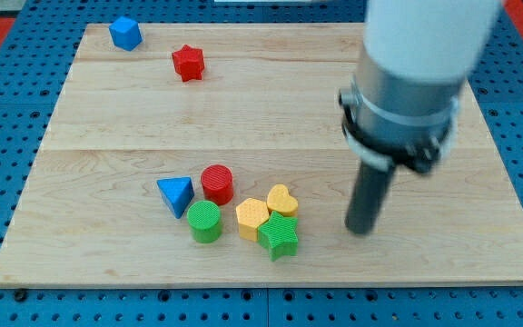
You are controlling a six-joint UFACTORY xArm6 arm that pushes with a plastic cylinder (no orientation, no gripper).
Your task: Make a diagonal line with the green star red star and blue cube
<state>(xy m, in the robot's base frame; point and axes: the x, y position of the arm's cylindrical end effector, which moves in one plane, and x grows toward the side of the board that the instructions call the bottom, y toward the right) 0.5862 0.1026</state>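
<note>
The blue cube [125, 34] sits at the board's top left corner. The red star [188, 63] lies just right of and below it. The green star [279, 235] lies near the view's bottom, at the right end of a cluster of blocks. My tip [360, 229] moves just above the board to the right of the green star, about a block's width of bare wood between them. The rod hangs from a grey and white arm body at the view's upper right.
Touching the green star are a yellow heart [282, 199] and a yellow hexagon [252, 217]. Left of them stand a green cylinder [204, 221], a red cylinder [217, 183] and a blue triangle [175, 194]. The wooden board [107, 127] lies on blue pegboard.
</note>
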